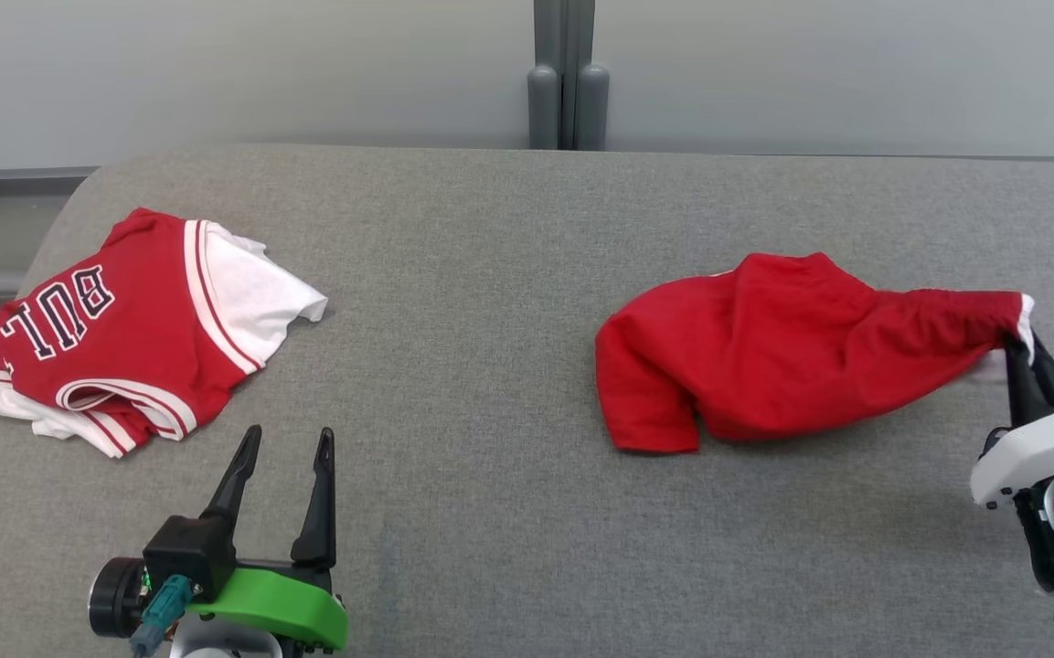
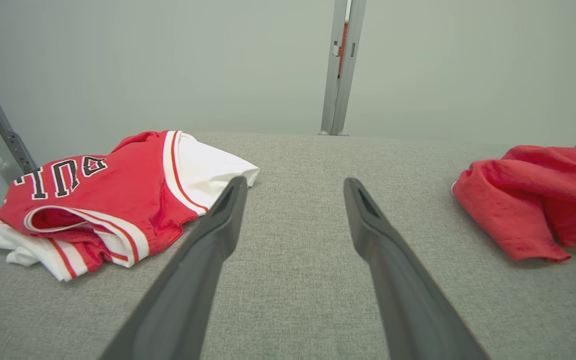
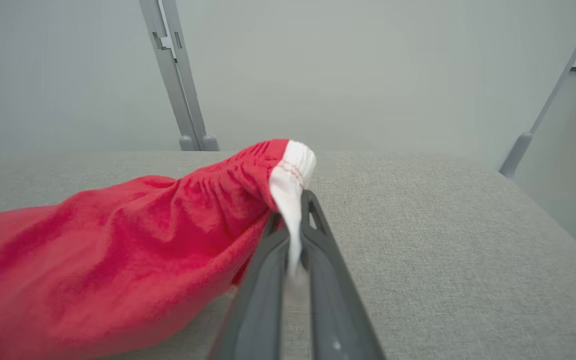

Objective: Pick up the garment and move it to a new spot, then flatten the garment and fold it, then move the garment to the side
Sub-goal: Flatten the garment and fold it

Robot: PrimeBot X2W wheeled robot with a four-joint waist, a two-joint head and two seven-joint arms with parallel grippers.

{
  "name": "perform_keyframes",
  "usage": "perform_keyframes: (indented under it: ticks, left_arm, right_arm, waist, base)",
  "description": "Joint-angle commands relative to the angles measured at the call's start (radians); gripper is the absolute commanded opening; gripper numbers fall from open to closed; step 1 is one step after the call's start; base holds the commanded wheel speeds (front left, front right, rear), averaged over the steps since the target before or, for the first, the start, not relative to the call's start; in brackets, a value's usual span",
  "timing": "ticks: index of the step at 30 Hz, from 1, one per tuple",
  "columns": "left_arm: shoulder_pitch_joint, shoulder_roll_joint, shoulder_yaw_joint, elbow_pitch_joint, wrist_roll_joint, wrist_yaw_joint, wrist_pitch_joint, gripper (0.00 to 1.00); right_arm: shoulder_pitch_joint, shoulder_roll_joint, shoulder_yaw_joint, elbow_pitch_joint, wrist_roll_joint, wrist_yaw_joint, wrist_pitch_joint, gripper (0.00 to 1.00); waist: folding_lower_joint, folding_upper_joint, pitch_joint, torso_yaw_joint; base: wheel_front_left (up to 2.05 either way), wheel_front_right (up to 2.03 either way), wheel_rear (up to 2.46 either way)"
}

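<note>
Starting with the red garment [image 1: 764, 356]: it's held at one end by the right jaws, which are clamped tight on its white band [image 3: 292, 170]. In the right wrist view the band is seen squeezed between the two dark fingers [image 3: 263, 295] and poking out past their tips, with gathered red cloth bunched right behind it. From that pinch point the rest of the garment is strung out to the left of the right jaws and laid crumpled on the grey surface [image 1: 490, 411]. The held end is lifted off the surface, but how much can't be judged.

The left jaws are spread wide apart with nothing between them, fingers [image 1: 318, 493] pointed away from the robot, low over bare surface. The garment is well off to their right, no contact. Just ahead and to the left of them a second piece can be seen: a red and white jersey [image 1: 124, 338] with dark lettering, roughly folded, close to the left fingertip but not touched. Beyond both sets of jaws, past the far edge of the surface, a grey post [image 1: 568, 91] is seen against a pale wall.
</note>
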Motion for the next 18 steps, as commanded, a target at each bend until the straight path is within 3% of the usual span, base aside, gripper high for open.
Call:
perform_keyframes:
  ticks: [1,5,10,18]
  left_arm:
    - [0.014,0.000,0.004,0.002,0.001,-0.002,-0.001,1.00]
    - [0.024,-0.001,0.003,0.006,-0.004,-0.002,-0.001,1.00]
    - [0.027,-0.003,-0.002,0.008,-0.008,-0.002,-0.001,1.00]
    - [0.026,-0.005,0.003,0.005,-0.006,-0.002,-0.001,1.00]
  right_arm:
    - [0.020,0.010,0.014,-0.027,-0.010,-0.002,-0.001,0.00]
    - [0.038,0.035,0.074,-0.102,-0.008,-0.002,-0.001,0.00]
    - [0.042,0.093,0.218,-0.180,-0.008,-0.002,-0.001,0.00]
    - [-0.016,0.200,0.425,-0.205,0.011,-0.002,-0.001,0.00]
  waist:
    - [0.0000,0.0000,-0.014,-0.007]
    - [0.0000,0.0000,-0.030,-0.007]
    - [0.0000,0.0000,-0.040,0.004]
    - [0.0000,0.0000,-0.035,0.044]
  base:
    - [0.00,0.00,0.00]
    - [0.00,0.00,0.00]
    - [0.00,0.00,0.00]
    - [0.00,0.00,0.00]
